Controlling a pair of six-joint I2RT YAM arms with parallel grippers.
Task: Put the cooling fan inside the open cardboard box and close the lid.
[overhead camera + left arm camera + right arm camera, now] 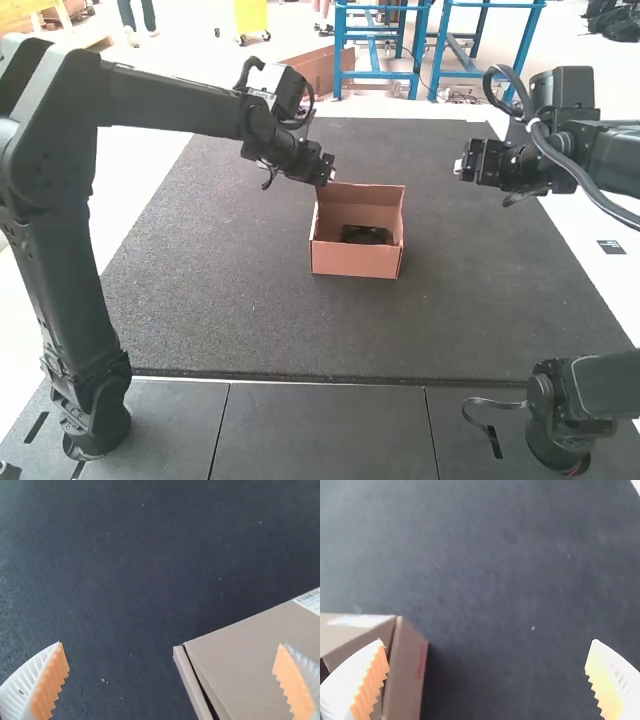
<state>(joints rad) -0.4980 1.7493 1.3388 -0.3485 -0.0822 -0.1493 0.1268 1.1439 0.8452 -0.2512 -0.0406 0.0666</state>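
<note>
A small open cardboard box [356, 258] sits mid-mat with the black cooling fan [365, 235] lying inside it. Its lid flap [362, 198] stands up along the far side. My left gripper [318, 170] hangs just above the box's far left corner, open. In the left wrist view the gripper [170, 690] has its white ribbed fingers [45, 685] spread wide, one of them over a brown box panel [245, 665]. My right gripper [468, 164] hovers to the right of the box and above the mat, open. The right wrist view has the gripper [485, 680] spread wide, with a box corner [405, 670] beside one finger.
The dark mat [220, 270] covers the table around the box, with bare room on every side. Its front edge meets a grey table strip [320, 420]. The arm bases stand at the near left [90, 420] and near right [570, 430].
</note>
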